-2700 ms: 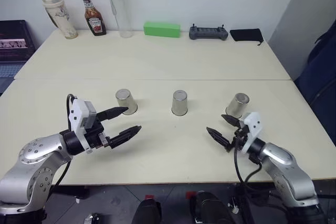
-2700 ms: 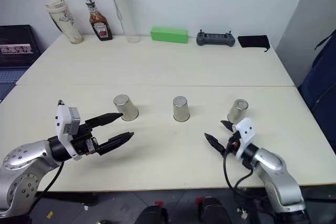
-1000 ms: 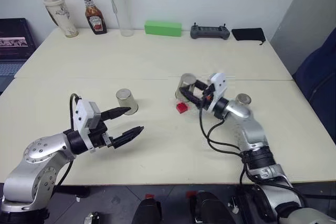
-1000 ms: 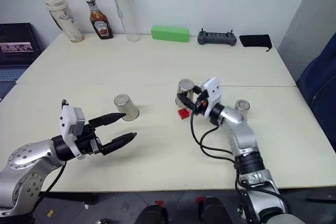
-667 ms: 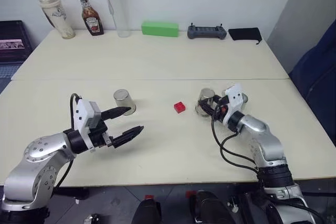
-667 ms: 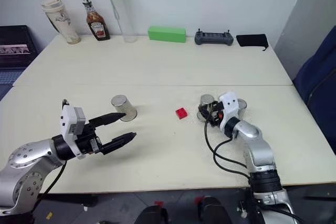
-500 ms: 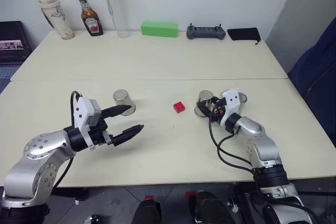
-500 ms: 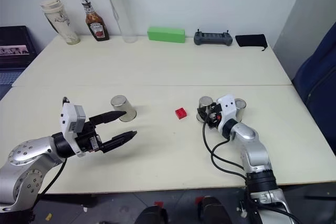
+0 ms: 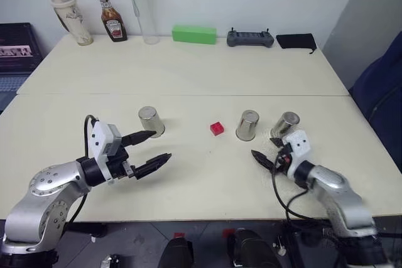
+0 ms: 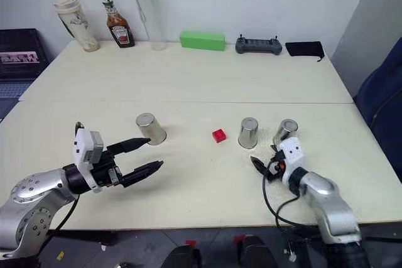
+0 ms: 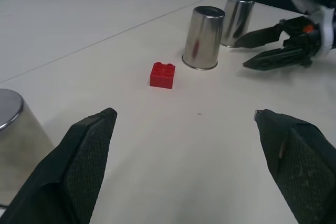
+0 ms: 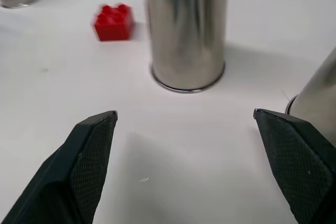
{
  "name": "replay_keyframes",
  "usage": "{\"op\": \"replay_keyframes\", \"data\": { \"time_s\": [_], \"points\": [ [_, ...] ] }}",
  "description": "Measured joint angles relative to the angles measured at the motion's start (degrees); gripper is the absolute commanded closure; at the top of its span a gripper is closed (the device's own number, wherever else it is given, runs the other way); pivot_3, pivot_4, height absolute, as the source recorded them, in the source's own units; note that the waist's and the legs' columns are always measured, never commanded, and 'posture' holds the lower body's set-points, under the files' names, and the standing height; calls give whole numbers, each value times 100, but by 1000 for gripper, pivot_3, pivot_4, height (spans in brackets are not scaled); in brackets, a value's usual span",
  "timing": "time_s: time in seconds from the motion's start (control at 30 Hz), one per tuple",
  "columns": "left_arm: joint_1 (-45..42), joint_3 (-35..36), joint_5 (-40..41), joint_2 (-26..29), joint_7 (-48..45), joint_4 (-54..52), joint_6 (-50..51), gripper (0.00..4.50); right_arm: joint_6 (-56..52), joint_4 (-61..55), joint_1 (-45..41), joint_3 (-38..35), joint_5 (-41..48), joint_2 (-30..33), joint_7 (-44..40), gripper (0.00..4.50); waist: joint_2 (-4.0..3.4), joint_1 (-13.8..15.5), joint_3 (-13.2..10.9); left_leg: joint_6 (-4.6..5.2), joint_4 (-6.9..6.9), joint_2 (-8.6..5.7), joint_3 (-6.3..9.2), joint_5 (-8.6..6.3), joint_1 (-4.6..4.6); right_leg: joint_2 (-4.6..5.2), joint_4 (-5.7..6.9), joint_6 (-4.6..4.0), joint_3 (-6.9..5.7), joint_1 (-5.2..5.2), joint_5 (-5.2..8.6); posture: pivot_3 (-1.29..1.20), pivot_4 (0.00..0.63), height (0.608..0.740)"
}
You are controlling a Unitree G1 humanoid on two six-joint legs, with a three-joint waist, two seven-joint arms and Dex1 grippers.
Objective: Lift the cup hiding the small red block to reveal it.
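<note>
Hovering low over the table [image 9: 188, 67], both hands wide open and empty: right hand [image 9: 266, 150], left hand [image 9: 151, 149].

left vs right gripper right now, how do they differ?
The left gripper hangs over bare table near the leftmost cup; the right gripper sits by the two right-hand cups, nearest the rightmost cup. The left gripper points toward the small red block from farther off; the right gripper is closer to the middle cup. Shared: both have open jaws, holding nothing.
</note>
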State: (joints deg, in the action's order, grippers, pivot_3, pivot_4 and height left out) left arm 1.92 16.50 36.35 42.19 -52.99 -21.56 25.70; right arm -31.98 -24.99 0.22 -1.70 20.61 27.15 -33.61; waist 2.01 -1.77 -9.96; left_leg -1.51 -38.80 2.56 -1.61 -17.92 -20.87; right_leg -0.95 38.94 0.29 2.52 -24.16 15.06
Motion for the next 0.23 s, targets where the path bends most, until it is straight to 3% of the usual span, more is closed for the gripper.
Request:
{"op": "replay_keyframes", "data": {
  "time_s": [0.1,0.23],
  "points": [
    [5,-13,-20,1,64,-6,17,0,-160,-974,575,-151,497,386,-368,73,3,-12,1,0,0,3,-1,0,5,-2,-1,1,0,3,1,0,150,740],
    [-24,-164,-142,36,223,-19,163,0,-48,-1455,637,-417,753,481,-421,73,4,-22,1,-1,-6,1,-5,2,10,-3,0,12,4,7,-6,0,150,740]
  ]
}}
